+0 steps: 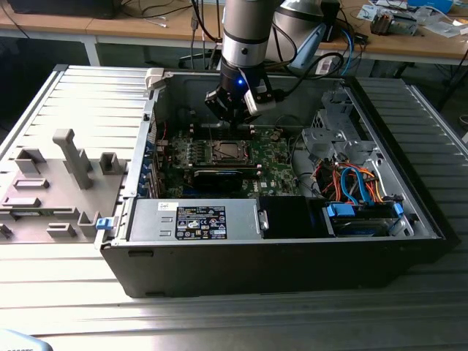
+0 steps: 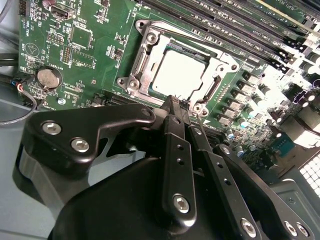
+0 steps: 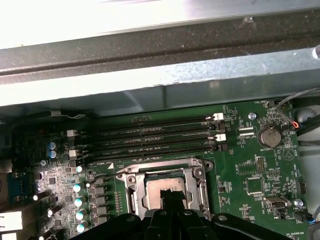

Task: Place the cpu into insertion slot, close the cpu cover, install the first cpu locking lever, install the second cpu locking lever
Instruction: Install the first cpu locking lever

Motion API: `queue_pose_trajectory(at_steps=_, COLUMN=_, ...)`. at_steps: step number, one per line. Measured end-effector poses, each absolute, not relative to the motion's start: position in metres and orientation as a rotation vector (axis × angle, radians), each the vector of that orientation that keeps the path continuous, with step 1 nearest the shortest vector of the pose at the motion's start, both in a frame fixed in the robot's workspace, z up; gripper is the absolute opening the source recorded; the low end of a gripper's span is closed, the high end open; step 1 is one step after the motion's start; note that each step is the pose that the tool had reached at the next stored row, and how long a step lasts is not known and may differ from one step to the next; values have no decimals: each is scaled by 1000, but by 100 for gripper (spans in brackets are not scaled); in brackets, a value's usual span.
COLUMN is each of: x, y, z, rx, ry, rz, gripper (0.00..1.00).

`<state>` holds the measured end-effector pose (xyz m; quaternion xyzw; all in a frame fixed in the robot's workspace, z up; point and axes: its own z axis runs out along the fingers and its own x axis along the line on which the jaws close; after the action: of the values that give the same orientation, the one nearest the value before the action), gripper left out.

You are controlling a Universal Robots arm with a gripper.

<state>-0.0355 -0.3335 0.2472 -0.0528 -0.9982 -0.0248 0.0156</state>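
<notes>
Gripper (image 2: 181,102) fingertips together, just beside seated cpu (image 2: 179,75) under cpu cover (image 2: 145,65).

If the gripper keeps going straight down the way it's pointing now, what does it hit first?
Most likely the cpu cover at the socket's near edge, or the cpu seated inside it. In the second wrist view the gripper points at that edge of the insertion slot; depth is unclear, so the exact contact spot is uncertain.
</notes>
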Motion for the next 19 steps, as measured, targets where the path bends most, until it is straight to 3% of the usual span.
queue_pose_trajectory(at_steps=19, x=-35, y=-334, z=247, rx=-132, ry=-3106, rz=-77, gripper=11)
